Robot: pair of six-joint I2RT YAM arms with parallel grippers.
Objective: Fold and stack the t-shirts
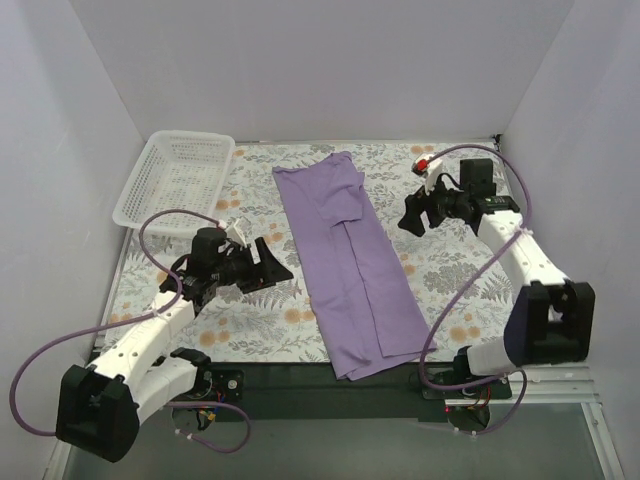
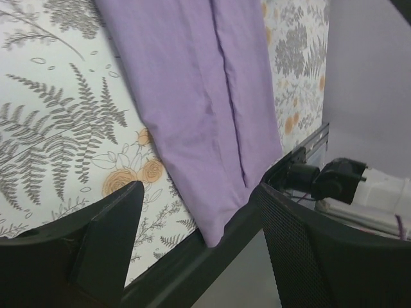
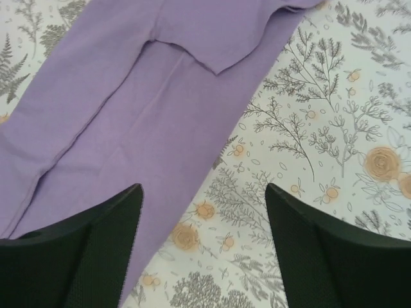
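Note:
A purple t-shirt (image 1: 350, 260) lies lengthwise down the middle of the floral table, its sides folded in to a long strip, its near end hanging over the front edge. It also shows in the left wrist view (image 2: 192, 109) and the right wrist view (image 3: 148, 102). My left gripper (image 1: 275, 265) is open and empty, hovering left of the shirt's middle. My right gripper (image 1: 412, 218) is open and empty, hovering right of the shirt's upper part. No other t-shirt is in view.
A white plastic basket (image 1: 175, 177) stands at the back left corner. A small red and white piece at the back right is part of my right gripper. The table's black front edge (image 2: 192, 256) runs below the shirt's end. White walls enclose the table.

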